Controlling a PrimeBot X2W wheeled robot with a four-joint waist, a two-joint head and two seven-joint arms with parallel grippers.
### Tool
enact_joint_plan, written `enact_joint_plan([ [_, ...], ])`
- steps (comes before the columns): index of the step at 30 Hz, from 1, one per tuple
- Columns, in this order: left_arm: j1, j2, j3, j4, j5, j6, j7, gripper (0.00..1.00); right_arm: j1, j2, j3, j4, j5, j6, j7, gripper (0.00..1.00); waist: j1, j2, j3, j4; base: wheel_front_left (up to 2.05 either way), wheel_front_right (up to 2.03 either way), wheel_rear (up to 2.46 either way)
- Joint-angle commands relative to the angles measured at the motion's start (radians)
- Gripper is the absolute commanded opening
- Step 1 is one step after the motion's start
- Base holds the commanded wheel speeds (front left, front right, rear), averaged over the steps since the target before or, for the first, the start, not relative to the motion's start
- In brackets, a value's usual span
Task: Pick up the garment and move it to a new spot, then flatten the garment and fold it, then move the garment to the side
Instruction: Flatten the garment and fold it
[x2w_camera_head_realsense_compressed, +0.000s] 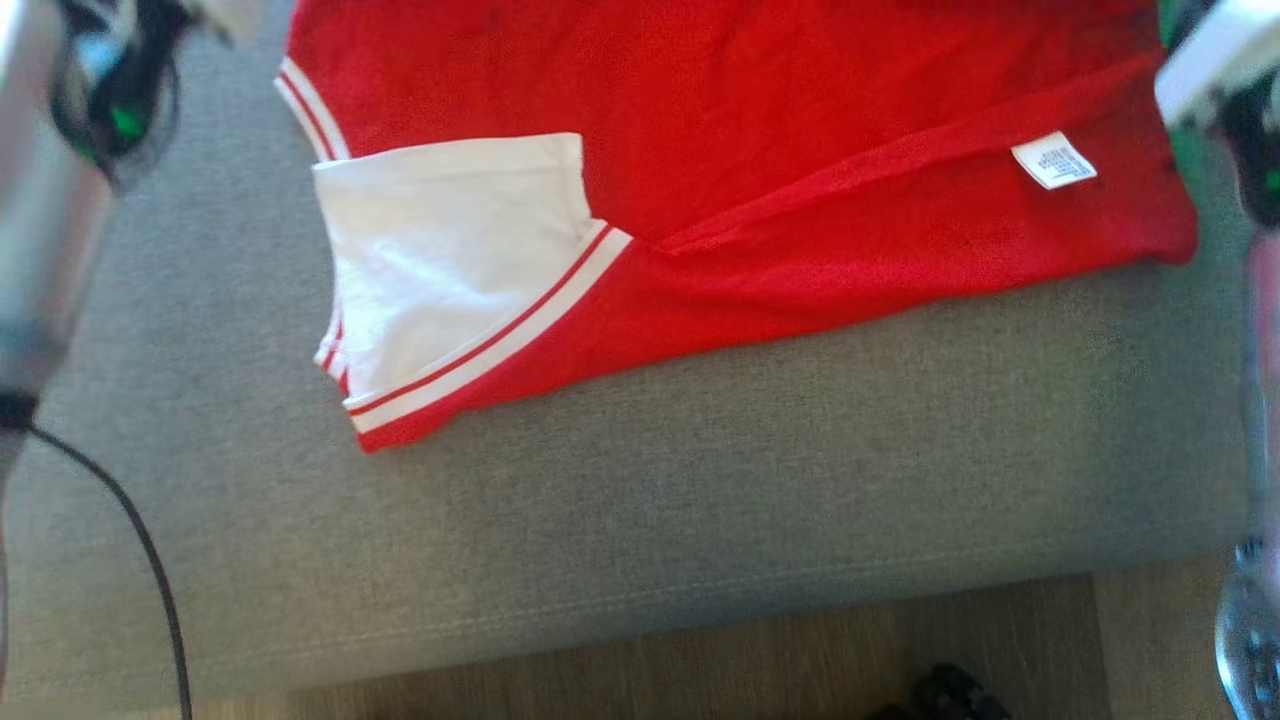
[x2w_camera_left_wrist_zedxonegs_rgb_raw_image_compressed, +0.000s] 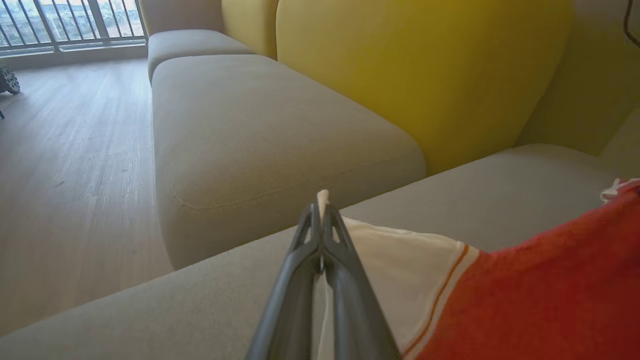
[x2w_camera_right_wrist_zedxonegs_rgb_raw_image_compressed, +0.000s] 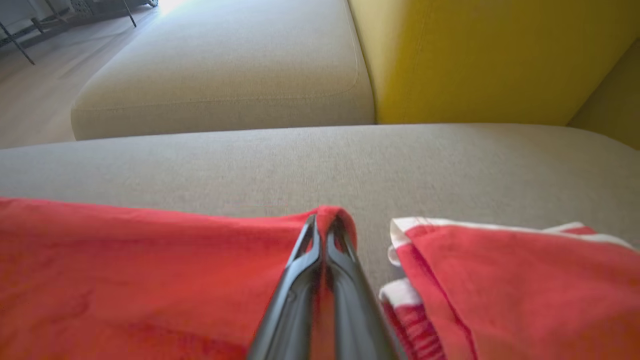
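On the grey sofa cushion (x2w_camera_head_realsense_compressed: 700, 480) the garment (x2w_camera_head_realsense_compressed: 800, 150) is laid lengthwise left-to-right, white sleeve (x2w_camera_head_realsense_compressed: 440, 260) pointed left. Grips are caught by the wrist views: left gripper (x2w_camera_left_wrist_zedxonegs_rgb_raw_image_compressed: 321, 212) clamped on the sleeve corner, right gripper (x2w_camera_right_wrist_zedxonegs_rgb_raw_image_compressed: 325, 225) clamped on a red edge.

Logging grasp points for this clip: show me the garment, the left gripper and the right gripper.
garment (x2w_camera_head_realsense_compressed: 800, 120): head view, on its red body.
left gripper (x2w_camera_left_wrist_zedxonegs_rgb_raw_image_compressed: 320, 210): left wrist view, between fingertips pinching the white fabric edge.
right gripper (x2w_camera_right_wrist_zedxonegs_rgb_raw_image_compressed: 325, 225): right wrist view, between fingertips pinching a red fold.
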Motion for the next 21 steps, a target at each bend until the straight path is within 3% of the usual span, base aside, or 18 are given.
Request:
enact_joint_plan([
  [1,0.039,0.077,0.026,-0.083,-0.032,0.002,-0.017,0.0,0.064,-0.024,0.01,-0.072,0.018,0.0,0.019,0.0,0.0,0.0,-0.034,0.028,0.0,0.0,0.0],
  [5,0.127,0.117,0.03,-0.177,-0.062,0.006,-0.022,0.0,0.143,-0.048,-0.003,-0.133,0.04,0.0,0.05,0.0,0.0,0.0,-0.055,0.045,0.0,0.0,0.0],
  [8,0.213,0.162,0.039,-0.285,-0.084,0.036,-0.021,0.0,0.216,-0.063,-0.026,-0.202,0.055,0.0,0.085,0.0,0.0,0.0,-0.07,0.056,0.0,0.0,0.0],
  [16,0.457,0.286,0.074,-0.604,-0.173,0.18,0.03,0.0,0.337,-0.07,-0.084,-0.314,0.062,0.0,0.157,0.0,0.0,0.0,-0.085,0.065,0.0,0.0,0.0],
  [21,0.611,0.313,0.066,-0.763,-0.219,0.267,0.038,0.0,0.37,-0.071,-0.109,-0.335,0.038,0.0,0.18,0.0,0.0,0.0,-0.079,0.073,0.0,0.0,0.0],
])
